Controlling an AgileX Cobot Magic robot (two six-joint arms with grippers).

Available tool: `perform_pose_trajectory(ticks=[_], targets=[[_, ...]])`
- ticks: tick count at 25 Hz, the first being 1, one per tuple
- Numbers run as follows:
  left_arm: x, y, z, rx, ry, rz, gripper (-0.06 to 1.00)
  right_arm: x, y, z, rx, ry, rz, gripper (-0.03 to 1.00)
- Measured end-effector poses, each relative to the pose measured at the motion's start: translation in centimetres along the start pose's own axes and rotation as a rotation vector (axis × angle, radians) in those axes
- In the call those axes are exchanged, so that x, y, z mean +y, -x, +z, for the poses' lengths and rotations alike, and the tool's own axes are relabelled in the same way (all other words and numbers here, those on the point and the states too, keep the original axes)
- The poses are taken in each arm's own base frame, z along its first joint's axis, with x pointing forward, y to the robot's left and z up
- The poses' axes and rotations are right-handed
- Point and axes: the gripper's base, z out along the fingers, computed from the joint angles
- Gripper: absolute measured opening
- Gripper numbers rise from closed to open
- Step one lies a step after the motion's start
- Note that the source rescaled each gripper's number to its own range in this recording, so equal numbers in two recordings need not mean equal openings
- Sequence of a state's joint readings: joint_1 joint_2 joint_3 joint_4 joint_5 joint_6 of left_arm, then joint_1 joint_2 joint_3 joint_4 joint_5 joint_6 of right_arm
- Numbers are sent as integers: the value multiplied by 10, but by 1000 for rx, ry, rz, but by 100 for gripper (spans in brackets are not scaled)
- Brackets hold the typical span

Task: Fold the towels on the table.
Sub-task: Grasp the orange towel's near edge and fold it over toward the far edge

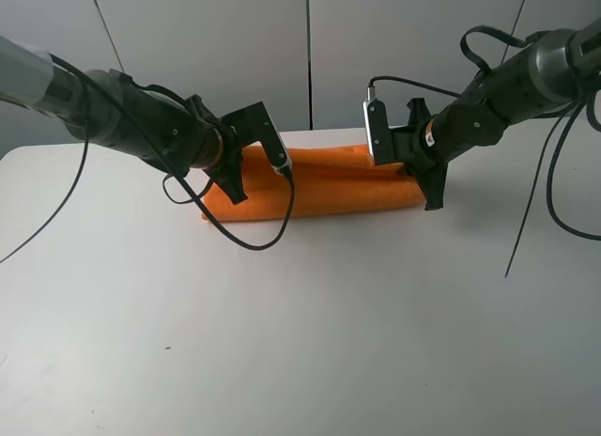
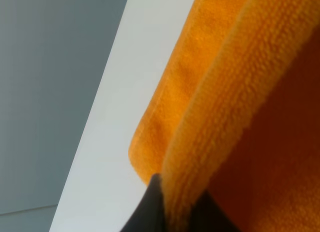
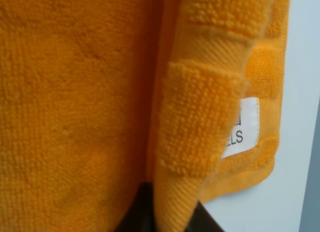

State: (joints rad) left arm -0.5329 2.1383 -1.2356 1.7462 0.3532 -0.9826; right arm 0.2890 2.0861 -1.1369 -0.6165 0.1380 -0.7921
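Observation:
The orange towel (image 1: 338,187) lies on the white table (image 1: 282,342) as a long strip near the far edge, its upper layer folded over. My left gripper (image 1: 235,187) is at the strip's left end, shut on an edge of the upper layer. The left wrist view shows that terry edge (image 2: 240,92) pinched between the dark fingers (image 2: 150,207). My right gripper (image 1: 430,187) is at the right end, shut on the towel's edge (image 3: 200,117). The white label (image 3: 242,127) and woven band (image 3: 215,47) show beside it.
Black cables hang from both arms over the table (image 1: 249,234). A grey wall with panel seams (image 1: 308,51) stands just behind the table's far edge. Bare white tabletop spreads in front of the towel.

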Motion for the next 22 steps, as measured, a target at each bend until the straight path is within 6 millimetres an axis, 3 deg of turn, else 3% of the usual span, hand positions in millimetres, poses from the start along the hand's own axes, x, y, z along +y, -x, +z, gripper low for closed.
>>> perform_pose_trajectory(ticks=[7, 10, 14, 20, 22], targets=[[12, -11, 2, 67, 77, -28, 0, 1, -13, 0, 45, 29, 10, 39], [15, -14, 2, 87, 99, -35, 7, 1, -15, 1, 48, 29, 7, 53], [15, -14, 2, 87, 99, -35, 31, -3, -14, -5, 44, 9, 15, 61], [19, -17, 2, 114, 138, -35, 90, -16, -13, -22, 32, -45, 111, 62], [22, -19, 1, 142, 178, -35, 98, -20, -13, -29, 22, -63, 172, 62]])
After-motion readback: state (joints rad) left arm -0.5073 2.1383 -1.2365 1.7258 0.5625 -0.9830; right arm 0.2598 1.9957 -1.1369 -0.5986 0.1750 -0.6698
